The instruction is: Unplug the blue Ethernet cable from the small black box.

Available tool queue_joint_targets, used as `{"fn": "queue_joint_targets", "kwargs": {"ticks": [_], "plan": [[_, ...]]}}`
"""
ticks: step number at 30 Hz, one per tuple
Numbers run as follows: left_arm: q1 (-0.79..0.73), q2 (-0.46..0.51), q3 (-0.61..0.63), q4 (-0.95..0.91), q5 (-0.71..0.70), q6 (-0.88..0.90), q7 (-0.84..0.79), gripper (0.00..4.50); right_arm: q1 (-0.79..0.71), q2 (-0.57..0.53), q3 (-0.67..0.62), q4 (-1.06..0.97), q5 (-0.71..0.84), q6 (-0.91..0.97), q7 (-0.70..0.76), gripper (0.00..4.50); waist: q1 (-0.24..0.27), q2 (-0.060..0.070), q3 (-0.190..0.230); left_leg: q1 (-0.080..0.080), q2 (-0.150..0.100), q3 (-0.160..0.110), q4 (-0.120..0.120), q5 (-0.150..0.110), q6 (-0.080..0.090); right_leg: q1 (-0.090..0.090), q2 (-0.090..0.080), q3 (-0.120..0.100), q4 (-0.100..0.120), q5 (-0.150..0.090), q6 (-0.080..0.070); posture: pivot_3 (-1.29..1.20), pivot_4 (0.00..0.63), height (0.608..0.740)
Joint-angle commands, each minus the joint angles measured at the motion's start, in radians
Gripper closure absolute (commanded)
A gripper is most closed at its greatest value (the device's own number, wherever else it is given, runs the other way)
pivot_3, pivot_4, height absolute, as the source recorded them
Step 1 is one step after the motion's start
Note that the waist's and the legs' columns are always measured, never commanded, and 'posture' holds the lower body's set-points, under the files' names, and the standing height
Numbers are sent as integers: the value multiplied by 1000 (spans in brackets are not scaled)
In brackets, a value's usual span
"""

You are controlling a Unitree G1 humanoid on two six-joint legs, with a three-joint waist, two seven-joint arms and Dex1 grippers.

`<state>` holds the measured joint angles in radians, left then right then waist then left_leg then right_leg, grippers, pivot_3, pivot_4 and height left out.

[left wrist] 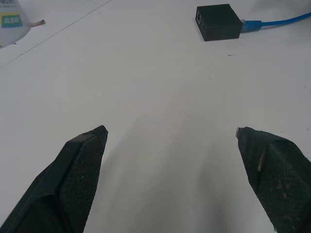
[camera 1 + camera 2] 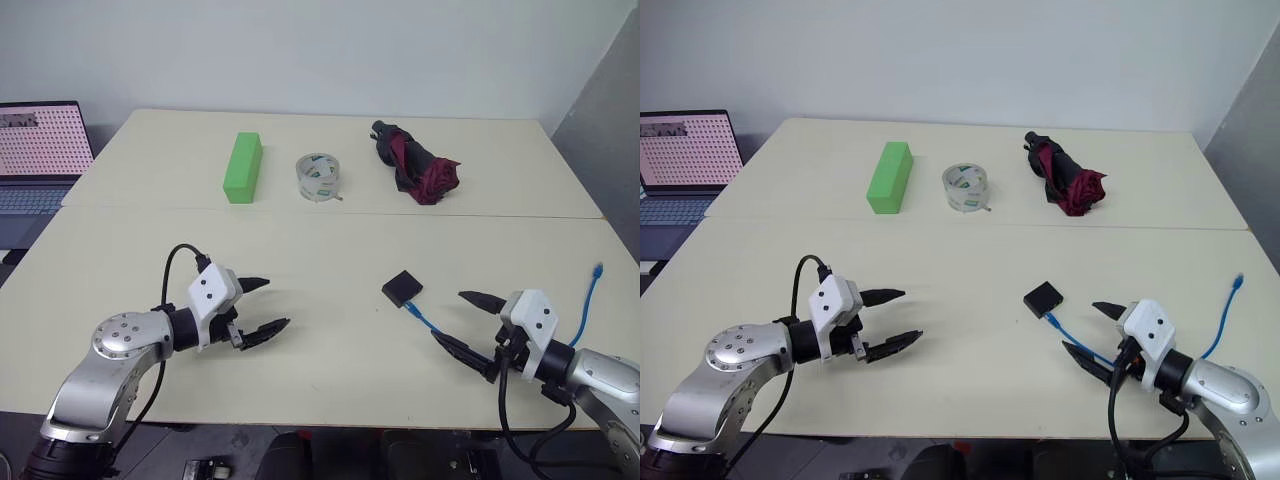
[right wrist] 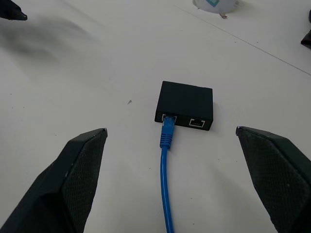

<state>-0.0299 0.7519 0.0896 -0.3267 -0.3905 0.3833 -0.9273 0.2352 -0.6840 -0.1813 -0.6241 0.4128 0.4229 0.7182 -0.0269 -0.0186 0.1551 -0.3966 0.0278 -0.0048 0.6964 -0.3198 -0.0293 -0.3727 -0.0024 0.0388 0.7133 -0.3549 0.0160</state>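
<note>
The small black box (image 2: 401, 289) lies flat on the cream table, right of centre. The blue Ethernet cable (image 3: 165, 165) is plugged into one of two ports on the box's (image 3: 185, 105) near side and runs back past my right arm, its free plug end (image 2: 598, 269) resting near the table's right edge. My right gripper (image 2: 463, 322) hovers open just in front and to the right of the box, fingers spread on either side of the cable, touching nothing. Well left of the box, my left gripper (image 2: 262, 305) is open and empty, pointing toward the box (image 1: 218, 22).
Along the far half of the table sit a green block (image 2: 242, 166), a roll of clear tape (image 2: 319, 177) and a folded dark red umbrella (image 2: 415, 165). A laptop (image 2: 40, 150) stands off the table's left side. A seam (image 2: 330, 211) crosses the table.
</note>
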Motion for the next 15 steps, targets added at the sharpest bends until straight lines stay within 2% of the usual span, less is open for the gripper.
{"fn": "queue_joint_targets", "kwargs": {"ticks": [1,15], "plan": [[5,3,41,-25,-28,-32,-17,8,-12,-7,-16,-16,0,-13,0,0,0,0,0,0,0,0,0,0,0,0,0,0,0,0,0,0,150,740],[72,33,16,-79,-13,-32,-51,8,-11,-4,11,-24,-12,-3,-7,0,0,0,0,0,0,0,0,0,0,0,0,0,0,0,0,0,150,740]]}}
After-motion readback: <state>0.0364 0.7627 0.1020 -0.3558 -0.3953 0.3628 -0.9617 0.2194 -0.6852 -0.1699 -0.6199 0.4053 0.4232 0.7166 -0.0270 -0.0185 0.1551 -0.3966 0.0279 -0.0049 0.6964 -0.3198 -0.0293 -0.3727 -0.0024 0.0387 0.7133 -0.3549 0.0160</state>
